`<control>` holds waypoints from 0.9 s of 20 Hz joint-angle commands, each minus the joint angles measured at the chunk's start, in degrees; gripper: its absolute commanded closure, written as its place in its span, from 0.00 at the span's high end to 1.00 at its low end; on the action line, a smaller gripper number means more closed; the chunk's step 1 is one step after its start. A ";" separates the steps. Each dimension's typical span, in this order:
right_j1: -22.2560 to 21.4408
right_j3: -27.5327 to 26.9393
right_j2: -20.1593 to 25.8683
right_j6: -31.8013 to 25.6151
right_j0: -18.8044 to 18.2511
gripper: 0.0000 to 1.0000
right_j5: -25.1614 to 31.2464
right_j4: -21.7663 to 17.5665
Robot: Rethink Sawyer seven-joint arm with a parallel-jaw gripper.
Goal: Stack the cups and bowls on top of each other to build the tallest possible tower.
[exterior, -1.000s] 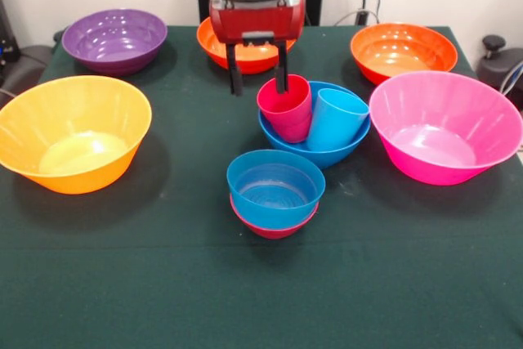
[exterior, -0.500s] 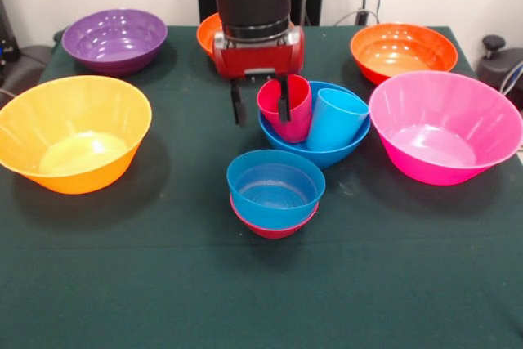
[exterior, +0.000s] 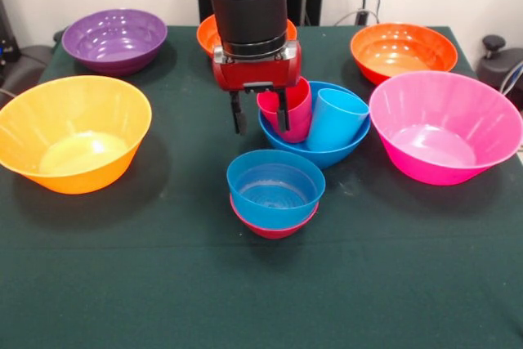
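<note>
A crimson red cup [exterior: 292,110] and a taller light blue cup [exterior: 336,120] lean side by side inside a mid-sized blue bowl [exterior: 320,151] near the table's middle. In front of them a small blue bowl [exterior: 275,186] sits nested in a small red bowl [exterior: 273,228]. My gripper [exterior: 260,116] hangs open at the red cup's left side. One finger [exterior: 283,112] shows over the cup's wall and the other finger [exterior: 237,116] is clear of it to the left. Whether either finger touches the cup I cannot tell.
A large yellow-orange bowl [exterior: 72,132] stands at the left and a large pink bowl [exterior: 445,124] at the right. Along the back are a purple bowl [exterior: 114,38], an orange bowl [exterior: 207,35] partly behind the arm, and another orange bowl [exterior: 402,51].
The gripper has come down, so its fingers now reach lower along the red cup's left side. The cups and bowls have not moved.
</note>
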 commanded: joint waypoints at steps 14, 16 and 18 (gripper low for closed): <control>6.77 -1.61 -4.48 0.51 0.75 1.00 -5.96 -9.81; 7.12 -1.90 -4.22 0.31 1.04 1.00 -5.92 -9.69; 7.35 -1.93 -4.29 0.58 1.43 1.00 -6.16 -9.48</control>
